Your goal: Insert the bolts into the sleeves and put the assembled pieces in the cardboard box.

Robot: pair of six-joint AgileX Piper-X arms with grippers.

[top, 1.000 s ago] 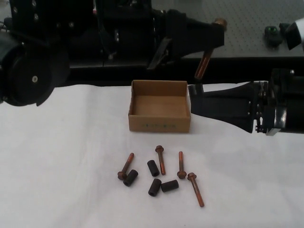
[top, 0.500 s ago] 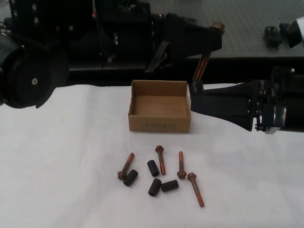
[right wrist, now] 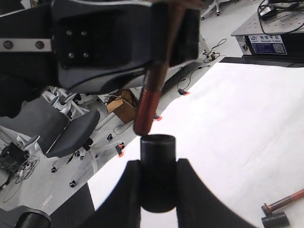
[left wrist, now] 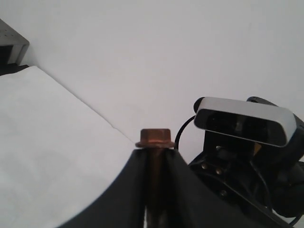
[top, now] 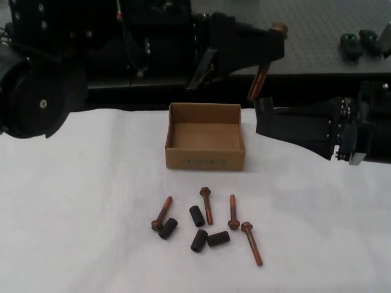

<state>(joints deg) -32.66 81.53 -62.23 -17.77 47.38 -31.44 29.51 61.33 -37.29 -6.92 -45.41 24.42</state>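
Copper-coloured hex-flange bolts counted: five. Four are lying loose on the white-covered bench [top: 73, 213], in front of the box: first bolt [top: 162, 213], second bolt [top: 207, 206], third bolt [top: 233, 212] and fourth bolt [top: 252, 243]. The fifth, the held bolt [left wrist: 153, 137], is clamped just under its head between the two black fingers of the left pincer [left wrist: 153, 156]. Its shank is threaded towards the tip and is tilted downward.

Short black cylindrical sleeves counted: five. Four are scattered among the loose bolts: first sleeve [top: 168, 228], second sleeve [top: 197, 216], third sleeve [top: 198, 240] and fourth sleeve [top: 218, 238]. The first sleeve is touching the head end of the first bolt. The fifth, the held sleeve [right wrist: 158, 147], is gripped between the fingers of the right pincer [right wrist: 158, 164] with its open mouth turned up.

Brown open-topped cardboard box [top: 204, 160] counted: one, standing upright on the bench behind the cluster.

Both held parts are raised off the bench near the box's far right corner. The tip of the held bolt is seen just above the rim of the sleeve mouth, off to one side and not entered. Whether they are touching cannot be told.
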